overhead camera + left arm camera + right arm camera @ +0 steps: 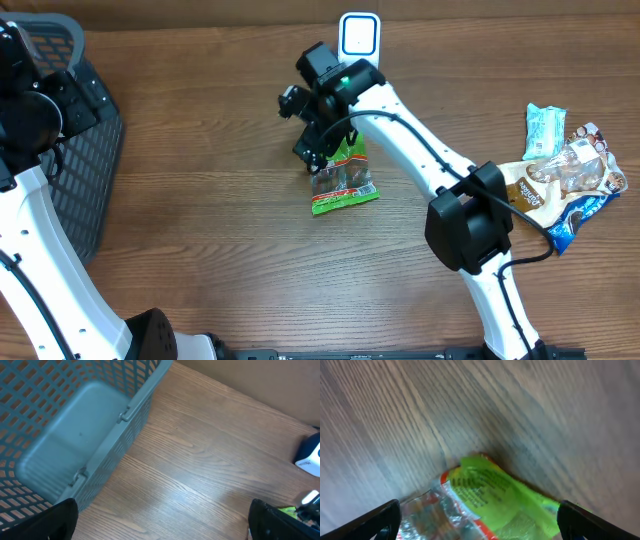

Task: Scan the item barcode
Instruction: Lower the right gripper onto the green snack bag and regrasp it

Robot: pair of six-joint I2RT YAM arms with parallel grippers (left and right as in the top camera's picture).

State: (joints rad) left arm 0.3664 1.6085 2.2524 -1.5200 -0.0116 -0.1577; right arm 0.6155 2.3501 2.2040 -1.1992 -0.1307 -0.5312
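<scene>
The green packet (345,185) lies flat on the bench (200,230) near the middle, its clear window and red-edged print facing up. The right claw (479,519) hangs just above the packet's far end. Its fingers (380,517) are spread wide to either side of the packet and pinch nothing. In the right wrist view the packet's green corner rests on the wood between them.

At 3 o'clock from the packet, well apart from it, a brown and blue snack bag (565,180) lies on the bench. A small teal packet (545,128) sits just beyond it.

At 9 o'clock, at the bench's left edge, is the grey mesh basket (85,150). The left claw (160,522) hovers beside it, spread wide and holding nothing.

Farthest off, at 12 o'clock from the green packet, the white scanner (358,35) with its blue rim stands near the bench's back edge, just behind the right arm's wrist.
</scene>
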